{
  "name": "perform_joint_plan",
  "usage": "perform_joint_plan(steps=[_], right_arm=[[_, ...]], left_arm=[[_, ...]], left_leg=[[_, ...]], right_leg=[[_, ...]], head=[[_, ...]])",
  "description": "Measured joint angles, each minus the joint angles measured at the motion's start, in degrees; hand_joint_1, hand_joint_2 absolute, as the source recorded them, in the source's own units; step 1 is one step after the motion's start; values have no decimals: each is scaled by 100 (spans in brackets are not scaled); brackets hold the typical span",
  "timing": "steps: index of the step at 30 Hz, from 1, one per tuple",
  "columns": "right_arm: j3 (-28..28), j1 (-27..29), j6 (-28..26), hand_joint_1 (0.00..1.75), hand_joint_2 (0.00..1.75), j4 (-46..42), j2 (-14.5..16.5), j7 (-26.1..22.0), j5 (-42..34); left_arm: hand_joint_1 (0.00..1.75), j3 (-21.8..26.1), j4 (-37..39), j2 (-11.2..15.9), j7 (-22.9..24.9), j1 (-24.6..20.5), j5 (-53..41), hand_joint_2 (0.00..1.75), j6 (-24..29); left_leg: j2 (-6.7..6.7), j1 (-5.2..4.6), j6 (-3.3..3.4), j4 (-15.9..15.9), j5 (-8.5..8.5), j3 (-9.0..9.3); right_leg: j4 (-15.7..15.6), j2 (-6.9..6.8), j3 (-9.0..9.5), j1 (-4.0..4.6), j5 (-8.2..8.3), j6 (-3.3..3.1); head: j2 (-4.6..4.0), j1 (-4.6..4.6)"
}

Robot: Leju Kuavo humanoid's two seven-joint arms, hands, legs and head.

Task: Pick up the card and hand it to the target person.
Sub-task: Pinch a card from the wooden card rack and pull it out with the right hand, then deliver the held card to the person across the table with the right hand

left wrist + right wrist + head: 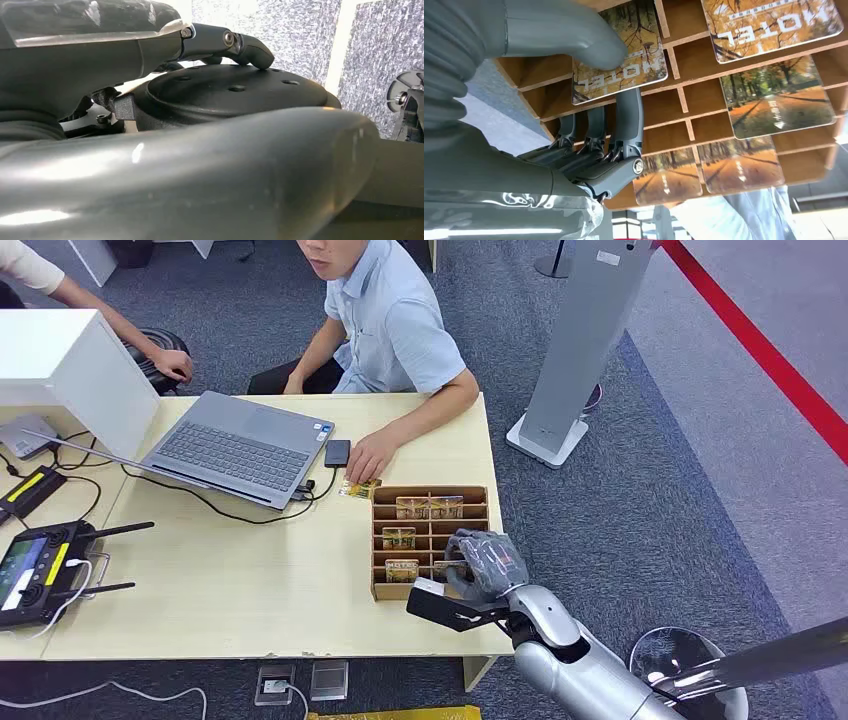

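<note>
In the wooden rack (480, 494), the right hand (487, 562) pinches a hotel card (620, 67) between thumb and fingers.

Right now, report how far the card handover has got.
Done: the right hand has reached the brown wooden slotted card rack. In hand: its thumb presses an autumn-print HOTEL card still in its slot. Left: lifting it out and passing it to the seated person in the light blue shirt.

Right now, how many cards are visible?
6 cards. In the rack: two in the far row, one in the next row, two in the near row, one of them pinched by the right hand. One lies under the person's hand.
</note>
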Motion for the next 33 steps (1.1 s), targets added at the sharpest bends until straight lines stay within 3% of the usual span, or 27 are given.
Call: perform_joint_plan(steps=[14, 21, 25, 33], right_arm=[[-14, -68, -894, 175, 175, -116, 5, -598, -1], [-16, -114, -918, 175, 175, -202, 7, -652, -8], [-15, -133, -962, 175, 175, -305, 7, -986, -132], [38, -169, -659, 175, 175, -446, 25, -1201, -264]], left_arm=[[0, 0, 2, 16, -177, 21, 55, 0, -113], [0, -1, 2, 23, -200, 29, 62, 0, -136], [0, -2, 2, 39, -238, 36, 71, 0, -189], [0, -3, 2, 35, -167, 38, 86, 0, -151]], left_leg=[[0, 0, 0, 0, 0, 0], [0, 0, 0, 0, 0, 1], [0, 0, 0, 0, 0, 0], [0, 0, 0, 0, 0, 0]], right_leg=[[0, 0, -1, 0, 0, 0], [0, 0, 0, 0, 0, 0], [0, 0, -1, 0, 0, 0], [0, 0, -1, 0, 0, 0]], head=[[0, -7], [0, -4], [0, -6], [0, -7]])
